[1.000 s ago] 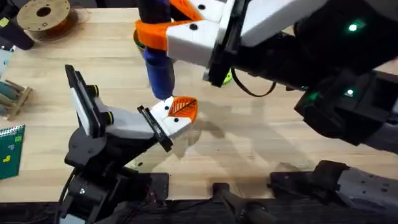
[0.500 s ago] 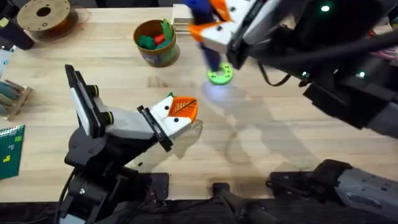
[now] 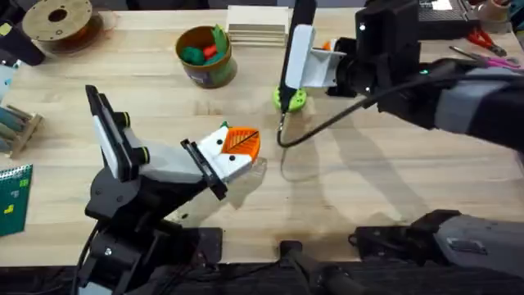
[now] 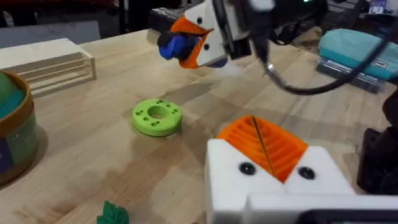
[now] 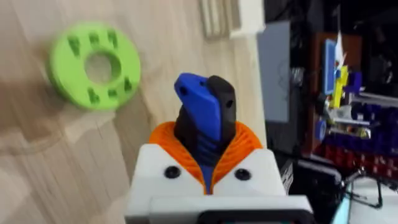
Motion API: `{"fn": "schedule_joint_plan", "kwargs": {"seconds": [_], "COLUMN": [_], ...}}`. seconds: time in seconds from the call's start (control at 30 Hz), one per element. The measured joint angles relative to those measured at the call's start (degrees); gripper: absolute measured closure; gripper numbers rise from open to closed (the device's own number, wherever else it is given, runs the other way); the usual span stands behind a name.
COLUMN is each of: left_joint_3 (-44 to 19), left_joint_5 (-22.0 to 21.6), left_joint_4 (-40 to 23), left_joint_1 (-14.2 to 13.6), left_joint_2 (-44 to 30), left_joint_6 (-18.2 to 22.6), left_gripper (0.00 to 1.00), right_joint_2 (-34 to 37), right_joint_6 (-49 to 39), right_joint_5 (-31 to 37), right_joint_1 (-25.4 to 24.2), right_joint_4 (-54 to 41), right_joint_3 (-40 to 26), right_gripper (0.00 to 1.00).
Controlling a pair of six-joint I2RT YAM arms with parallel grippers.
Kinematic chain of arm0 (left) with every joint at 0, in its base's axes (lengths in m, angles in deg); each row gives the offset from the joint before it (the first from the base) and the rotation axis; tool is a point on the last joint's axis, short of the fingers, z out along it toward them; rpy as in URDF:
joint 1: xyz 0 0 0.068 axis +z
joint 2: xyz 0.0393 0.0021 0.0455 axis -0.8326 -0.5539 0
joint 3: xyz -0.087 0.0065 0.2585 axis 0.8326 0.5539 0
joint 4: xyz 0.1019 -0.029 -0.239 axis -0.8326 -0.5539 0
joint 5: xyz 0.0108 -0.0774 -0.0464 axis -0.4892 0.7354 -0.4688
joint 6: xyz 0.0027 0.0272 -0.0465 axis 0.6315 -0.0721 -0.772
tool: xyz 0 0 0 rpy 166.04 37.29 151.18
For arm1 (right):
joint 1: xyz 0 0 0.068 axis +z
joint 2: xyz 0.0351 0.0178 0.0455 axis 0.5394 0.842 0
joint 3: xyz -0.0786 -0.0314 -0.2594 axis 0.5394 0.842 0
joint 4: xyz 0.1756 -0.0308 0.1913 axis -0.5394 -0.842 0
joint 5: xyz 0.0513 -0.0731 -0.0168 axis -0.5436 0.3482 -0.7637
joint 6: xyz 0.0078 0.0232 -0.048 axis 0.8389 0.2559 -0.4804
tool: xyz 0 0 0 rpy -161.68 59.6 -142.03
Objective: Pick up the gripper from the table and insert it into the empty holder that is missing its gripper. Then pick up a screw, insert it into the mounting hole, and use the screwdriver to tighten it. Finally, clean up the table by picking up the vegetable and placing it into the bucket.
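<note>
Light wood table (image 3: 393,188) w/ dark clutter behind.

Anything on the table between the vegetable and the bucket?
Nothing visible: bare wood runs from the vegetable to the bucket. The green ring lies off to the side.

We see our right gripper (image 5: 208,163) with its white blocks and orange ribbed pads (image 5: 242,144) closed around the screwdriver (image 5: 202,124), whose blue body and black end stick up between the jaws. Past it, the green ring-shaped disc (image 5: 94,66) with small holes lies flat on the wooden counter (image 5: 56,162), apart from the tool. A pale slatted wooden block (image 5: 221,17) sits at the counter's far edge, with blurred clutter beyond it.
</note>
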Motion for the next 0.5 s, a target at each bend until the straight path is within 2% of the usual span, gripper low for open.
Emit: {"fn": "schedule_joint_plan", "kwargs": {"seconds": [0.2, 0.5], "left_joint_3": [0.00, 0.00], "left_joint_5": [0.00, 0.00], "left_joint_4": [0.00, 0.00], "left_joint_1": [0.00, 0.00], "left_joint_2": [0.00, 0.00], "left_joint_6": [0.00, 0.00], "left_gripper": [0.993, 0.993], "right_joint_2": [6.65, 9.02], "right_joint_6": [-3.48, -4.82], "right_joint_5": [1.80, 1.92], "right_joint_1": [-4.89, -5.15], "right_joint_4": [-0.85, -9.66], "right_joint_3": [0.00, -0.01], "right_gripper": [0.968, 0.968]}}
